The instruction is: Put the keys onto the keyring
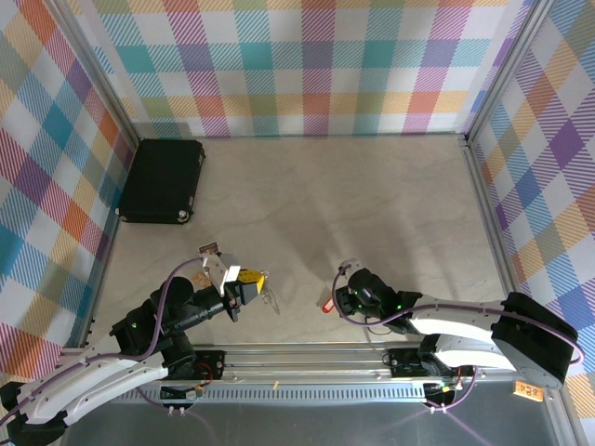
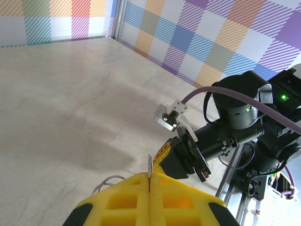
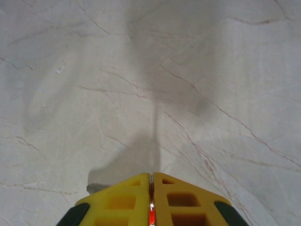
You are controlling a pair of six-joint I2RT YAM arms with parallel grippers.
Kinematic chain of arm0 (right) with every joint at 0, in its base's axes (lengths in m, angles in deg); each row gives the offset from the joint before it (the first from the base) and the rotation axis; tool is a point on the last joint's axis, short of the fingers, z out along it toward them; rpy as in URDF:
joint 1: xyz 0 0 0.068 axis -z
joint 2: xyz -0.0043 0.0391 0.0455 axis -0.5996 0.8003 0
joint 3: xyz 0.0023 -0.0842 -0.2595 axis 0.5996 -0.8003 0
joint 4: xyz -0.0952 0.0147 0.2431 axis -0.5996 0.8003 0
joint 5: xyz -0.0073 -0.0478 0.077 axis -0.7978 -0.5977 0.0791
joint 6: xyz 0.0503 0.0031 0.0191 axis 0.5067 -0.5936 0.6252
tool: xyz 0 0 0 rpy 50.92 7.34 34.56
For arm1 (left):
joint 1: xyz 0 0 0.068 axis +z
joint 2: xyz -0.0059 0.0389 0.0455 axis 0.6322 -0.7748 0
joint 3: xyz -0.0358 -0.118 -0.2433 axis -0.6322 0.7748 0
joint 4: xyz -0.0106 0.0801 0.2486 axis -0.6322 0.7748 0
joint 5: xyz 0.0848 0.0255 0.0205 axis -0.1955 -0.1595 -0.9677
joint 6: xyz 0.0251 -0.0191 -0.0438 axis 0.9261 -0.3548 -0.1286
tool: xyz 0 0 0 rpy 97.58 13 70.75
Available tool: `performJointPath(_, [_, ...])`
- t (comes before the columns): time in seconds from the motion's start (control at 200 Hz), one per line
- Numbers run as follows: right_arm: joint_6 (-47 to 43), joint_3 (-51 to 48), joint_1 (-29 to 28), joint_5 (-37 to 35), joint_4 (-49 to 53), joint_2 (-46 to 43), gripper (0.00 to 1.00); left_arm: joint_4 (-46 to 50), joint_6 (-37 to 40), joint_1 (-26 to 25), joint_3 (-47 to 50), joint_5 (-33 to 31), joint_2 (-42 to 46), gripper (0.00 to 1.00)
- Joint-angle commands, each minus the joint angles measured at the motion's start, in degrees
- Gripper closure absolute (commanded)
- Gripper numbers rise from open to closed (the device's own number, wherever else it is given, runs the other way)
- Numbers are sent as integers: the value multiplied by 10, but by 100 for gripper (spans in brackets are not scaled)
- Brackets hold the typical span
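Threading stage: your left end effector point(image 1: 253, 279) grips the keyring point(image 1: 268, 297), your right end effector point(image 1: 337, 299) pinches the red key point(image 1: 327, 305) nearby over the bench point(image 1: 316, 195) front, so now align hole to ring opening.

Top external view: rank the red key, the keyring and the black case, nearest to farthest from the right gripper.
1. red key, held in the right gripper.
2. keyring, just to the left, near the table's front edge.
3. black case, far back on the left.
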Motion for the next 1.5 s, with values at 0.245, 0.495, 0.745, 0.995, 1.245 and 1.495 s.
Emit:
performJointPath(0.245, [58, 107, -2, -46, 325, -162, 53, -30, 4, -3, 4, -3, 29, 100])
performJointPath(0.495, [12, 268, 55, 52, 496, -60, 39, -36, 6, -3, 3, 11, 30, 100])
performJointPath(0.745, [-51, 347, 150, 220, 536, 66, 42, -28, 5, -3, 1, 13, 52, 100])
performJointPath(0.995, [-70, 340, 174, 287, 512, 162, 48, -42, 5, -3, 6, 21, 42, 100])
performJointPath(1.245, [-90, 336, 182, 263, 490, 221, 54, -48, 7, -3, 7, 26, 33, 100])
performJointPath(1.495, [-100, 329, 189, 280, 462, 271, 58, -51, 8, -3, 8, 31, 25, 100])
